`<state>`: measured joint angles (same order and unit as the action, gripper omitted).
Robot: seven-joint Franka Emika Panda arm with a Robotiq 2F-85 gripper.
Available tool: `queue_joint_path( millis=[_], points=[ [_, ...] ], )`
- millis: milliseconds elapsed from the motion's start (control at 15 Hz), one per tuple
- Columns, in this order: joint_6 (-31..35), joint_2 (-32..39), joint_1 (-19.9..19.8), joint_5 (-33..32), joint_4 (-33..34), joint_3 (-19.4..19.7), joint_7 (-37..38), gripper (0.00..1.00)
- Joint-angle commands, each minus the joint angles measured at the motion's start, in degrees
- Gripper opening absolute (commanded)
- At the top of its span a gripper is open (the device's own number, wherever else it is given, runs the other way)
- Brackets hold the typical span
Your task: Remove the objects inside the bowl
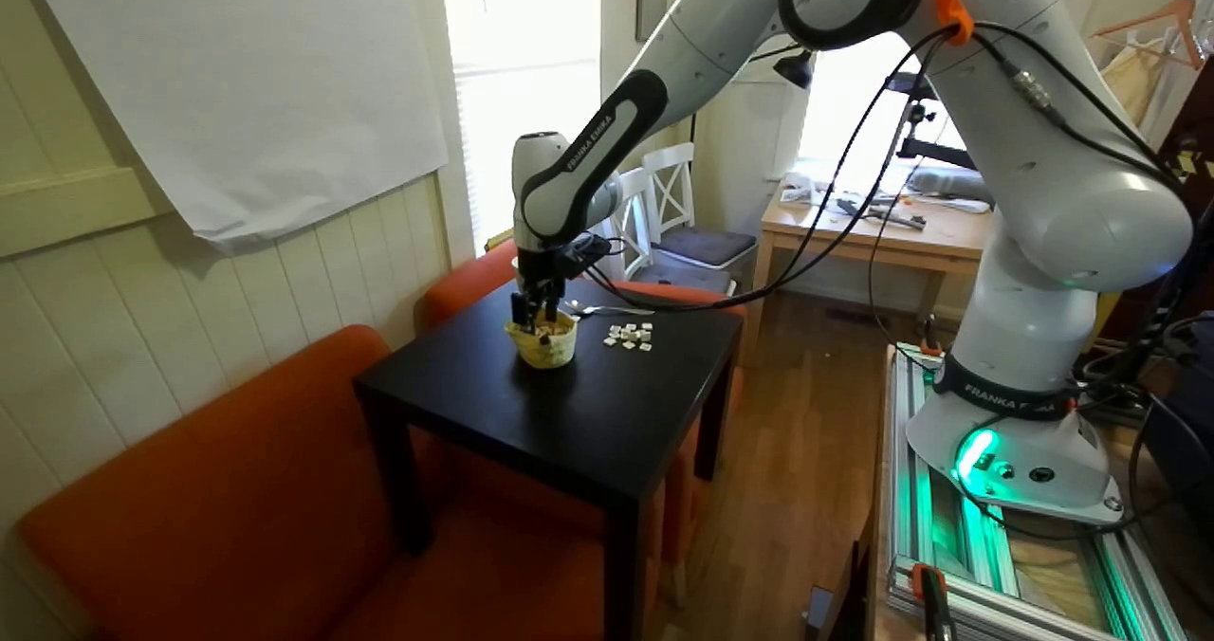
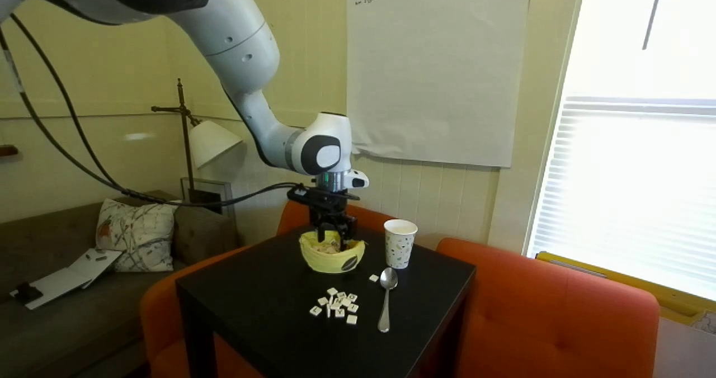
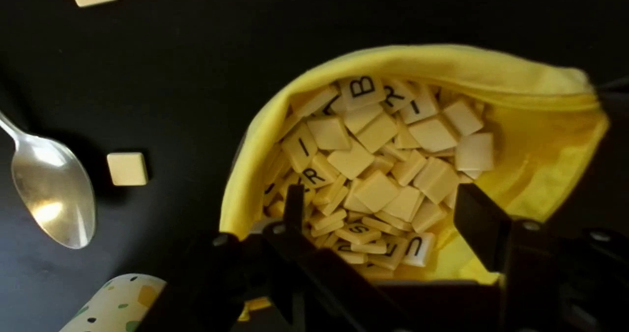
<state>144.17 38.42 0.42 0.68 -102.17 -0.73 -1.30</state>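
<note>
The yellow bowl [image 2: 330, 263] stands upright on the far half of the black table [image 2: 268, 305] in an exterior view and contains letter tiles [image 3: 376, 191]. The gripper [image 3: 386, 209] points down at the bowl's mouth; its fingers [image 3: 481, 221] are set wide apart, tiles visible between them. Right of the bowl: a cup [image 2: 399, 245]. Nearer to me: a spoon [image 2: 388, 280] and, on its left, a group of loose tiles [image 2: 337, 305].
</note>
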Motion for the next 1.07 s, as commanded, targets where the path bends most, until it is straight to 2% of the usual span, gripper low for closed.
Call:
queue_joint_path(
  millis=[0,200,333,467,533,667,1000],
  points=[
    [0.5,3.6,0.9,-1.1,3.3,1.5,2.2,0.83],
    [0.1,5.5,1.4,-1.6,4.7,2.3,2.5,0.79],
    [0.3,6.4,1.1,-1.3,5.6,1.8,1.7,0.83],
    [0.1,7.1,1.3,-1.5,6.4,1.9,1.5,0.81],
    [0.0,7.5,1.4,-1.6,6.7,1.8,1.4,0.75],
    [-0.5,7.9,1.7,-1.7,7.2,1.8,1.3,0.55],
    [-1.6,7.8,1.5,-1.9,7.8,1.6,0.9,0.20]
  ],
)
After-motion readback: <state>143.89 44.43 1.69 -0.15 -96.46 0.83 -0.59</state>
